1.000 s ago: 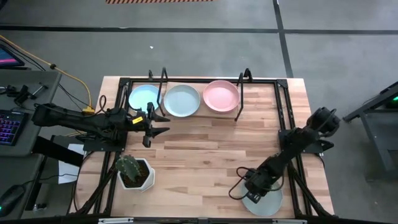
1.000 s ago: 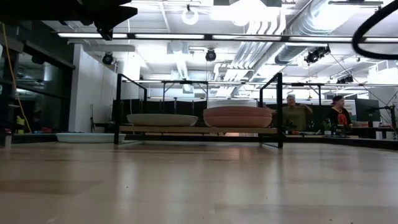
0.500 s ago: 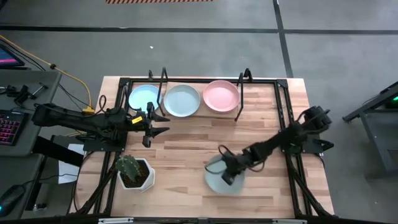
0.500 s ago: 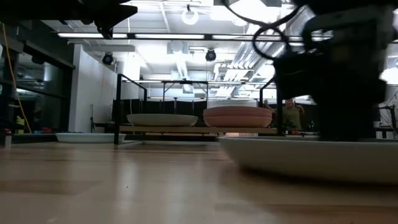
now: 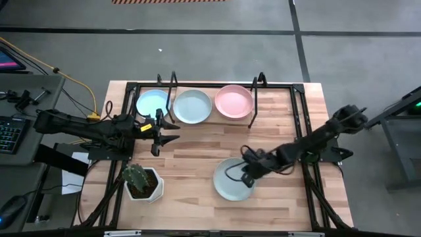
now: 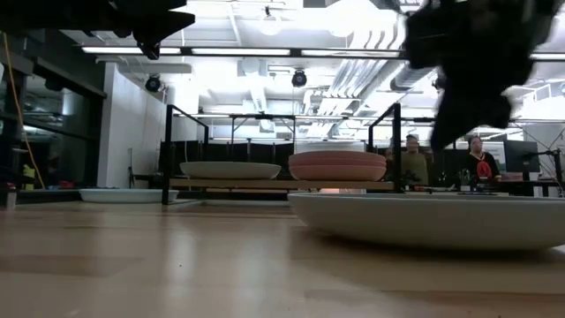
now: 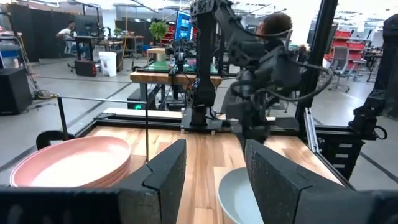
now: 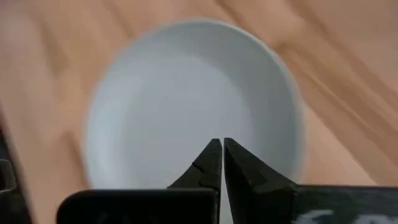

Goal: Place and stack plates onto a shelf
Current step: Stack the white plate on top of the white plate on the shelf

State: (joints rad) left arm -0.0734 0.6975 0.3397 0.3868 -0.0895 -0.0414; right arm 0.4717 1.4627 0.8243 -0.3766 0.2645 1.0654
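A pale mint plate [image 5: 231,179] lay flat on the bare wood toward the table's near edge, right of centre, and the right arm stretched long and low from the right edge across to it, its wrist bent down so the right gripper [image 5: 248,175] hung just over the plate's right rim. In the right wrist view the gripper's fingers [image 8: 211,163] were pinched almost together, only a sliver between them, poised over the plate's hollow with nothing between the tips; whether they touched the plate could not be told. Along the far edge, the shelf [image 5: 176,123] carried a mint plate [image 5: 193,106] and a stack of pink plates [image 5: 233,101] side by side between its black brackets, and a light blue plate [image 5: 152,102] sat just outside the left bracket, close to the far left corner. The left arm reached in level from the left edge, and the left gripper [image 5: 167,130] hovered near the blue plate with its fingers spread apart and empty. A white pot with a cactus [image 5: 140,181] stood toward the near left corner, well clear of the mint plate. Beyond the table, two people [image 6: 478,162] stood in the background.
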